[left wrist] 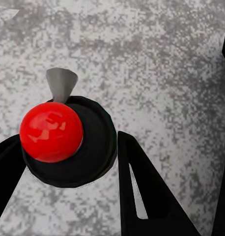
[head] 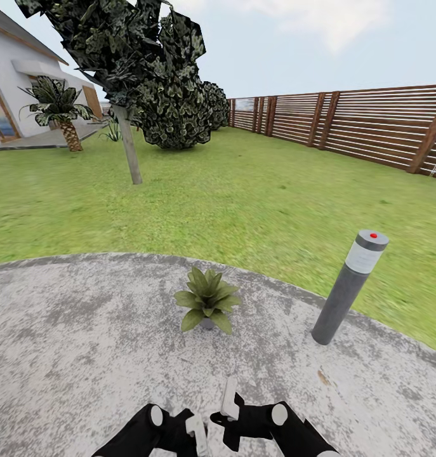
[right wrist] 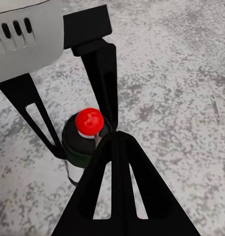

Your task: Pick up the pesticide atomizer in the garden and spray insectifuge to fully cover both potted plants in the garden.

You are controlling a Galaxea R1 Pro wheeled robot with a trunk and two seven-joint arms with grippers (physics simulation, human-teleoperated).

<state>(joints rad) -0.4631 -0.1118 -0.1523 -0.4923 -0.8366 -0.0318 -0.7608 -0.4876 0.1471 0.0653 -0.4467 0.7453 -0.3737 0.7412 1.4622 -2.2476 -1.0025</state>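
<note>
One potted plant (head: 208, 301), a low rosette of pointed green leaves, stands on the round grey stone patio (head: 84, 330) just ahead of my arms. The second plant is out of view. The pesticide atomizer (left wrist: 93, 152) is seen from above: a dark round top with a red ball and a grey nozzle. My left gripper (left wrist: 68, 138) is shut on it, a black finger on each side. The right wrist view shows the atomizer (right wrist: 75, 145) between the left gripper's fingers (right wrist: 31, 115). My right gripper (right wrist: 113, 136) is shut and empty, its tips close beside the bottle.
A grey bollard lamp with a red dot (head: 348, 289) stands at the patio's right edge. Beyond lies green lawn (head: 243, 197) with a thin tree trunk (head: 132, 155), a palm (head: 60, 108) near a white house (head: 8, 76), and a brown slatted fence (head: 370, 120).
</note>
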